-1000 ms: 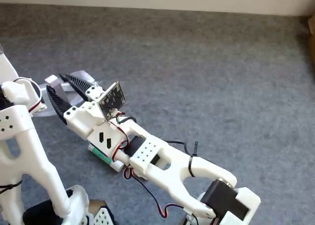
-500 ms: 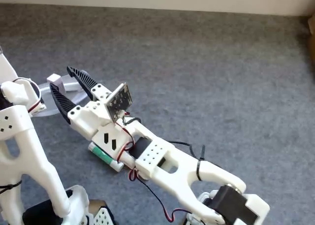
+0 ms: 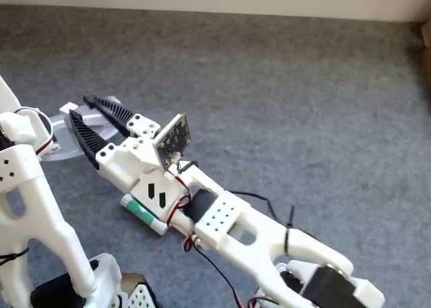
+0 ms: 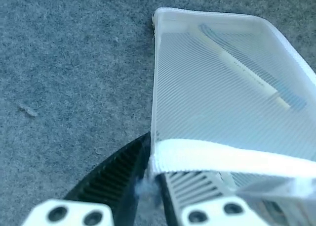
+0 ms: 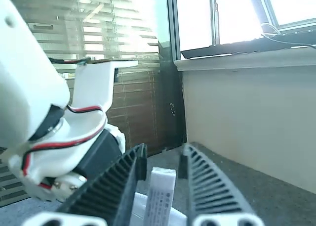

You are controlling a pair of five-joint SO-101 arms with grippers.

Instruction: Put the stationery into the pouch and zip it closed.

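Observation:
The translucent mesh pouch (image 4: 217, 97) lies on the grey carpet with a pen (image 4: 242, 70) inside it. My left gripper (image 4: 155, 161) is shut on the pouch's white rim. In the high view the pouch (image 3: 59, 134) sits at the far left beside the left arm (image 3: 27, 180). My right gripper (image 3: 81, 108) hangs open over the pouch's mouth. A small white block (image 5: 160, 196) stands between its fingers with a gap on each side, and it shows just past the fingertips (image 3: 69, 109). A green and white marker (image 3: 143, 213) lies on the carpet under the right arm.
Grey carpet stretches open to the right and toward the far wall. The right arm (image 3: 236, 227) crosses the lower middle. A wall and window blinds stand behind the left arm in the right wrist view.
The right arm's wrist has shifted to the right and its fingers spread a little, then narrowed slightly. The white block shifted a little and the pouch's mouth changed shape.

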